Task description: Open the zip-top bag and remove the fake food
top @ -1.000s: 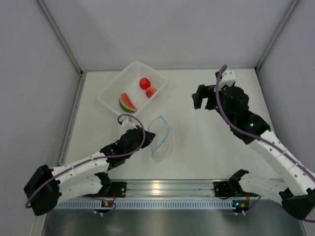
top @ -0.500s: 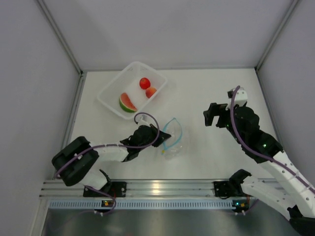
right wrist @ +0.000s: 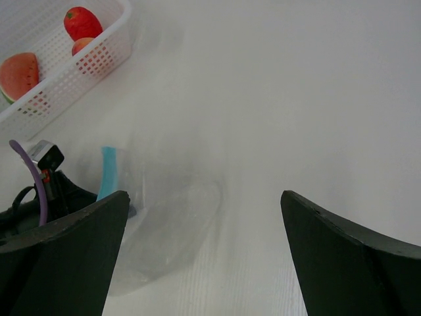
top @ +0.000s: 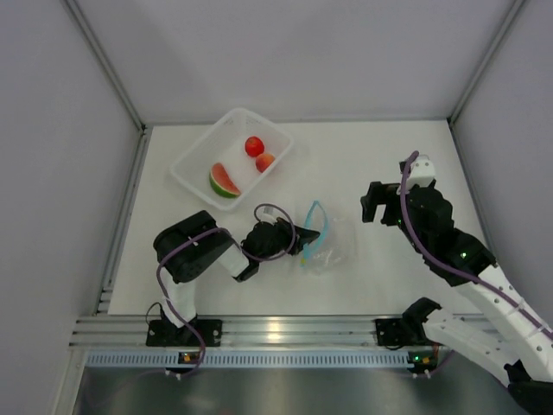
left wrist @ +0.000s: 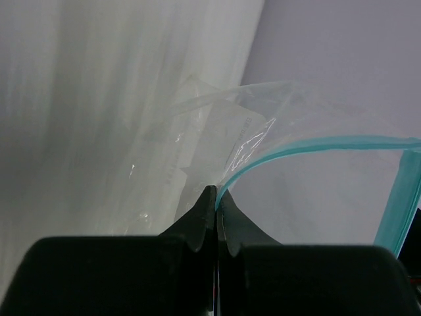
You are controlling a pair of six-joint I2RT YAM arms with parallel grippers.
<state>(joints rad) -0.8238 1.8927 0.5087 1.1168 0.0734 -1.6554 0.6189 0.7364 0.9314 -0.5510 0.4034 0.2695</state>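
Zip-top bag (top: pixel 330 244) in left gripper (top: pixel 303 239)

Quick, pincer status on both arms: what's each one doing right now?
Left pincer: closed, pinching the zip-top bag at its blue zip edge.
Right pincer: open, holding nothing.

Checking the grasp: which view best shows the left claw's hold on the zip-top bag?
Left wrist: the left claw is shut on the zip-top bag at its blue strip. Top external shows the contact small; right wrist shows the bag blurred, the grip hidden.
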